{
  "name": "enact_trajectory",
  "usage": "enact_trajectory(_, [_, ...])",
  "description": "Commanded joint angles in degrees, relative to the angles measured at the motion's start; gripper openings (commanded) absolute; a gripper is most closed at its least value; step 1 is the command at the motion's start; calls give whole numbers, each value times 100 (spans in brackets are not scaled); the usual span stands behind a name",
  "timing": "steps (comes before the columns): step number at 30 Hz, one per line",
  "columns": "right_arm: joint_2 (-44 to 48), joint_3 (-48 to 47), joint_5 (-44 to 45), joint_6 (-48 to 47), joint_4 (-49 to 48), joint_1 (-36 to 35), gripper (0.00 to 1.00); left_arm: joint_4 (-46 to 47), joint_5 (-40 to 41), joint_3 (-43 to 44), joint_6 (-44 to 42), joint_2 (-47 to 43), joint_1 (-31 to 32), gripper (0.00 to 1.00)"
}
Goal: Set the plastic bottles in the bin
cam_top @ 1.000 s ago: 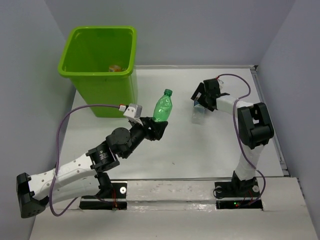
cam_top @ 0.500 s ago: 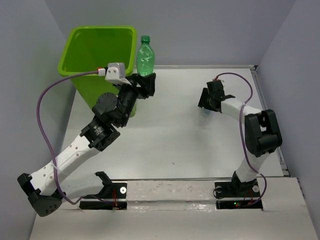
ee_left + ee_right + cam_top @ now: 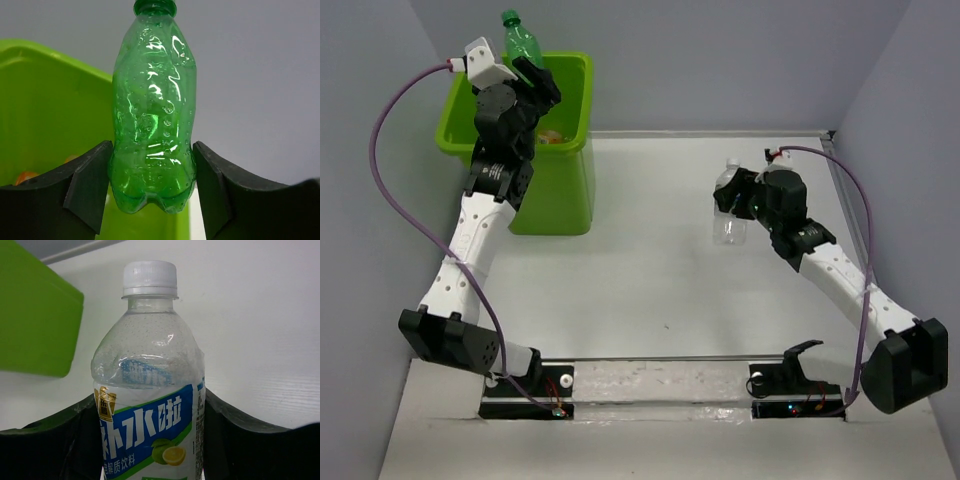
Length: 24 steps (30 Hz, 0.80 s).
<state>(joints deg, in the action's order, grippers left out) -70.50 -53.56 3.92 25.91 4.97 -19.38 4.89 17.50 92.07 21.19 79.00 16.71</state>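
Our left gripper [image 3: 152, 170] is closed on the green bottle [image 3: 152, 90], holding it upright and raised by the rim of the bin [image 3: 565, 195] at the 10 o'clock corner of the counter [image 3: 650, 290]. An orange bottle [image 3: 552, 137] lies inside. Our right gripper [image 3: 150, 412] clamps the blue-labelled bottle [image 3: 150, 350] upright, toward 2 o'clock.

The green bottle [image 3: 152, 110] is upright above the lime-green bin [image 3: 565, 190], which holds something orange [image 3: 552, 137], maybe a bottle. The blue-labelled bottle [image 3: 150, 405] is upright, well apart.

Clear bottle [image 3: 150, 340], blue label [image 3: 150, 432] reading "水啦", smaller line "解质饮料"
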Motion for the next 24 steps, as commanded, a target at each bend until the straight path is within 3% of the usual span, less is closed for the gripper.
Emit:
enact_trajectory(1, [633,-267,-330,28,-304,-206,34,-628,-379,22,412,63,-431,54])
enact_trajectory(2, [747,-373,-348,2,-304,-277,33,-673,-361,-5,412,54,-493,63])
enact_trajectory(3, [774,-496,-348,-24,-286,-477,32,-725,-361,-22,430,37,-511,84])
enact_trajectory(5, [775,-978,-147,-182,-234,-759,32,-778,-378,-66,386,-95,-511,98])
enact_trajectory(10, [425,-1972,240,-455,-268,-1577,32,-814,-597,-180,245,-639,-511,99])
enact_trajectory(15, [-235,-3097,267,-675,-339,-2087,31,-822,-1133,-768,307,-1755,-511,99])
enact_trajectory(22, [-1720,-5329,214,-1334,-304,-2817,30,-893,-3162,-2499,430,-3469,-502,99])
enact_trajectory(24, [-2245,-6091,74,-1483,-286,-2948,30,-919,-4284,-3437,439,-4021,-502,99])
